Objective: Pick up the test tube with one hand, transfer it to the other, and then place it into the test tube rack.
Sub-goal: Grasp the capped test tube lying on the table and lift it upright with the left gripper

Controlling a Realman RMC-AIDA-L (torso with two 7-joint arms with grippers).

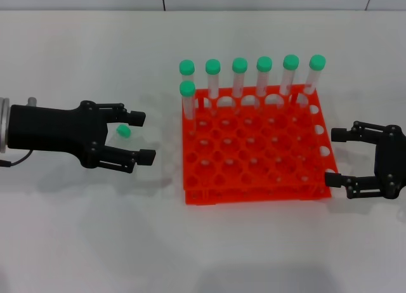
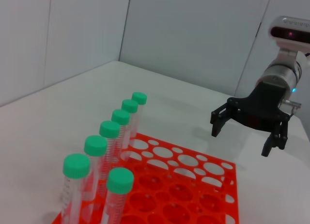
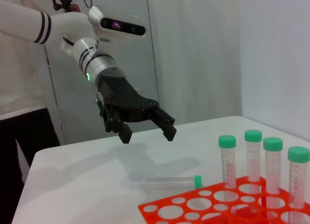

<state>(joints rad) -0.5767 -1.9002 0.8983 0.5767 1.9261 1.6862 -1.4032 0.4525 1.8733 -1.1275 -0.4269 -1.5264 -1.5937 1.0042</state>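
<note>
head view: test tube (image 1: 124, 131) lies flat on the worktop (image 1: 95, 242), left of the test tube rack (image 1: 254, 153), directly beneath the left tool (image 1: 141, 138), whose fingers are spread and empty. long axis unclear here. right tool (image 1: 336, 156), open and empty, waits beside the rack.

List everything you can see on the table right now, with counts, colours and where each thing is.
test tube rack: one, orange-red, middle of the white table.
standing tubes: seven, clear with green caps, six along the rack's far row and one in the next row at its left end.
test tube: one, clear with green cap, lying on the table left of the rack.
left gripper: black, open, over the lying tube.
right gripper: black, open, at the rack's right edge.
</note>
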